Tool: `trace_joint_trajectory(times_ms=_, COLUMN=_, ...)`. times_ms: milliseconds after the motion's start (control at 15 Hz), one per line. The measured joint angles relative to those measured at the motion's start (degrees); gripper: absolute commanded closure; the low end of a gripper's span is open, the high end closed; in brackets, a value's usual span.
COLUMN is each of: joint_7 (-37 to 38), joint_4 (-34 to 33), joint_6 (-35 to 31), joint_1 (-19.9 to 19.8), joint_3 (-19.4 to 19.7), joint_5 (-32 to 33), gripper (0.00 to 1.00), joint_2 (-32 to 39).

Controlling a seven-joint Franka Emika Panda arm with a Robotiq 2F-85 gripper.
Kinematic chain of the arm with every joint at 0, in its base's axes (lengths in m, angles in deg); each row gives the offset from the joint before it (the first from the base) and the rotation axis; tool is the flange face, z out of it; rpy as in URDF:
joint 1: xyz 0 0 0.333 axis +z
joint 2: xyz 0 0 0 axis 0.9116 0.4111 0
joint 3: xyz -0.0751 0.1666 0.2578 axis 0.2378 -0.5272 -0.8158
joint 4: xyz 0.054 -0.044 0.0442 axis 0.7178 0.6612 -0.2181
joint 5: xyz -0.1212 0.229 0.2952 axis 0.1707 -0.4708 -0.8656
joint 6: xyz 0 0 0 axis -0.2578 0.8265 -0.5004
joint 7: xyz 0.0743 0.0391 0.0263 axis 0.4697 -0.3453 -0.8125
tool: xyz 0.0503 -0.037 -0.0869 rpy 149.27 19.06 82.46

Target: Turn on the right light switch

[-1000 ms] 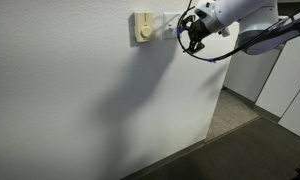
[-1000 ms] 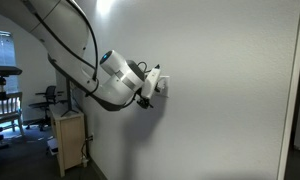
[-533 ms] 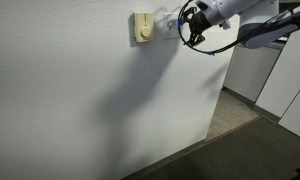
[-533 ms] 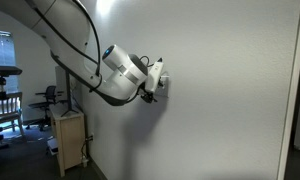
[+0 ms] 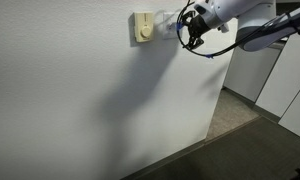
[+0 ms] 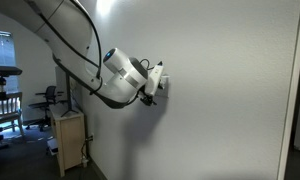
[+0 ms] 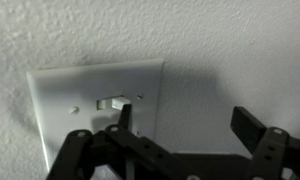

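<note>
I see a white wall (image 5: 70, 120) lit bright in an exterior view. A big soft gray shadow (image 5: 125, 100) lies across it. In an exterior view a bright glow (image 6: 103, 8) sits at the top, and the room (image 6: 20, 120) beside it is dim. My wrist view is gray and grainy. The tool (image 7: 187, 125) there is dark and blurry. The wall plate (image 7: 60, 100) looks shady.

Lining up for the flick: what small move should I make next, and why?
Probably ease the pincer toward the wall. It is open, with one fingertip right next to the white toggle on the wall plate; contact is unclear.
</note>
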Motion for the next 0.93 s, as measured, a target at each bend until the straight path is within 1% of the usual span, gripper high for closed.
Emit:
trace_joint_trajectory(times_ms=400, joint_7=-0.14, joint_4=-0.01, joint_6=-0.01, joint_1=-0.03, joint_3=-0.05, joint_5=-0.61, gripper=0.00, joint_2=0.08)
trace_joint_trajectory(times_ms=933, joint_7=-0.50, joint_4=0.30, joint_6=0.00, joint_1=-0.04, joint_3=-0.47, joint_5=-4.18, gripper=0.00, joint_2=0.09)
